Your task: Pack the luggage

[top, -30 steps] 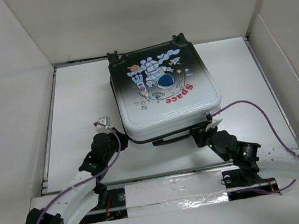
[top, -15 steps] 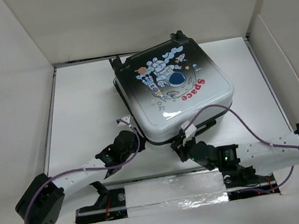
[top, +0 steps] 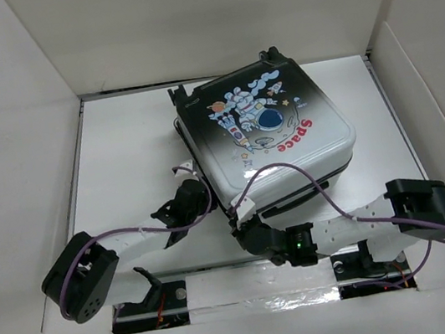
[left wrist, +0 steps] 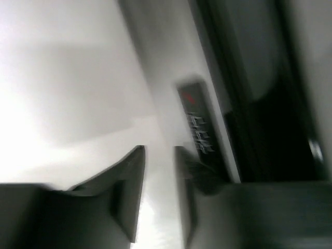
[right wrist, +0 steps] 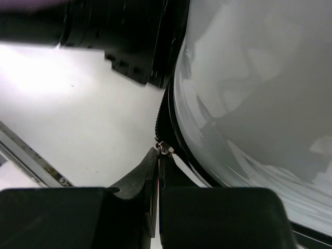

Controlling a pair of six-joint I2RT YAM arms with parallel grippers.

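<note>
The luggage [top: 269,138] lies flat and closed on the white table, astronaut print up and turned at an angle. Its glossy white shell [right wrist: 249,104] fills the right part of the right wrist view. My right gripper [top: 240,225] is at the near left corner, and in its wrist view the right gripper [right wrist: 158,155] is shut on the metal zipper pull [right wrist: 164,149] of the black zipper track. My left gripper [top: 195,190] is at the luggage's left side. In the blurred left wrist view the left gripper [left wrist: 160,150] stands slightly open with nothing between its fingers, beside the side lock [left wrist: 197,124].
White walls [top: 21,123] enclose the table on three sides. The luggage's black wheels [top: 272,54] point at the back wall. A taped strip [top: 258,284] runs along the near edge between the arm bases. Purple cables [top: 308,172] loop over the luggage's near edge.
The luggage has turned, its near edge swinging right. My right gripper travelled left along the near edge to the near left corner. My left gripper moved in against the left side and opened a little.
</note>
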